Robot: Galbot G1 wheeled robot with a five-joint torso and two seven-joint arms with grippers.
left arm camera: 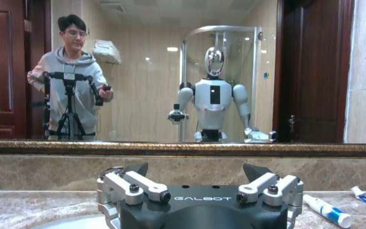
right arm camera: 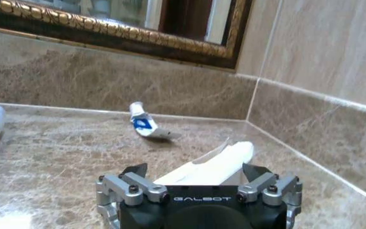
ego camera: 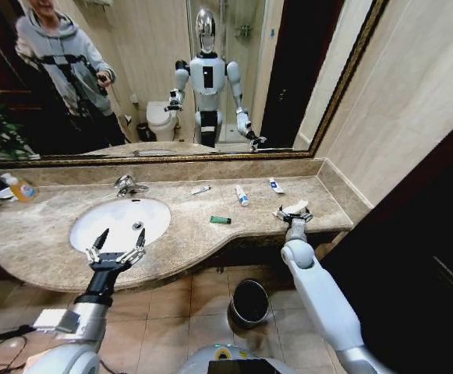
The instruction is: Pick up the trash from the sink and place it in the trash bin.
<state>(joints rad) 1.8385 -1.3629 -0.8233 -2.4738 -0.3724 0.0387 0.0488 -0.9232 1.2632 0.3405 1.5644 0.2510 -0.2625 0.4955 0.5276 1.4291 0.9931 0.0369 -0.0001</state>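
Observation:
The white oval sink (ego camera: 121, 222) is set in a beige marble counter (ego camera: 187, 245). My left gripper (ego camera: 115, 248) (left arm camera: 196, 171) hovers open over the basin's front rim, holding nothing. On the counter lie three white tubes with blue marks (ego camera: 201, 189) (ego camera: 242, 195) (ego camera: 276, 185) and a green packet (ego camera: 220, 220). At the counter's right end, a whitish sachet (ego camera: 296, 206) (right arm camera: 224, 157) lies between the open fingers of my right gripper (ego camera: 292, 216) (right arm camera: 196, 171). The black trash bin (ego camera: 249, 301) stands on the floor below the counter.
A chrome faucet (ego camera: 129, 185) stands behind the basin. A clear bottle with an orange label (ego camera: 19, 187) sits at the far left. A mirror with a gilt frame (ego camera: 210, 156) runs along the back, and a tiled wall (ego camera: 398, 117) closes the right side.

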